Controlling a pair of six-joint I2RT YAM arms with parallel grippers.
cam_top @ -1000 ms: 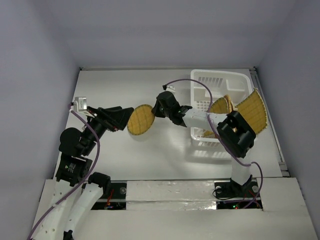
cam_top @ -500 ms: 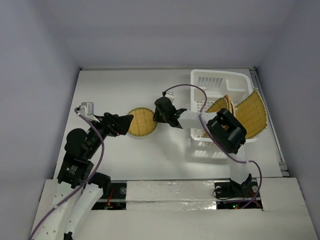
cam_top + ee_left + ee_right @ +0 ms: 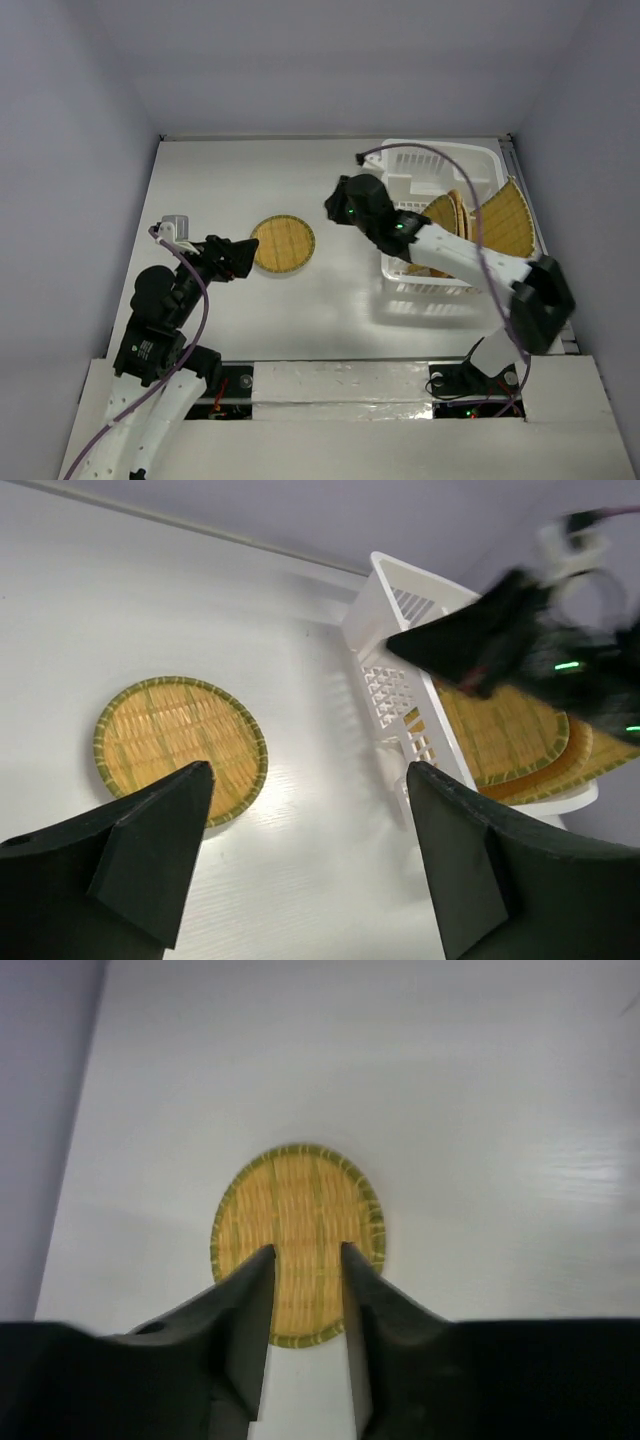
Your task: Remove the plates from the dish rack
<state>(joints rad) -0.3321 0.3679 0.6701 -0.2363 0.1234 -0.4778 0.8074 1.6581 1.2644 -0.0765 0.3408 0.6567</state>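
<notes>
One round tan woven plate point(image 3: 282, 244) lies flat on the white table, left of the dish rack point(image 3: 440, 160); it also shows in the left wrist view point(image 3: 180, 748) and the right wrist view point(image 3: 300, 1210). Round plates point(image 3: 450, 212) and a larger square plate point(image 3: 510, 225) lean inside the white rack point(image 3: 400, 590). My left gripper point(image 3: 240, 258) is open and empty just left of the flat plate point(image 3: 310, 780). My right gripper point(image 3: 335, 205) is open and empty, raised between the plate and the rack, with the plate seen between its fingers point(image 3: 307, 1250).
The table point(image 3: 220, 180) is walled in by grey panels on the left, back and right. The rack sits at the back right corner. A purple cable loops over the right arm point(image 3: 480, 250) above the rack.
The right gripper has let go of the round plate, which now lies flat on the table, and has drawn back up and right toward the rack. The left gripper has pulled back slightly left.
</notes>
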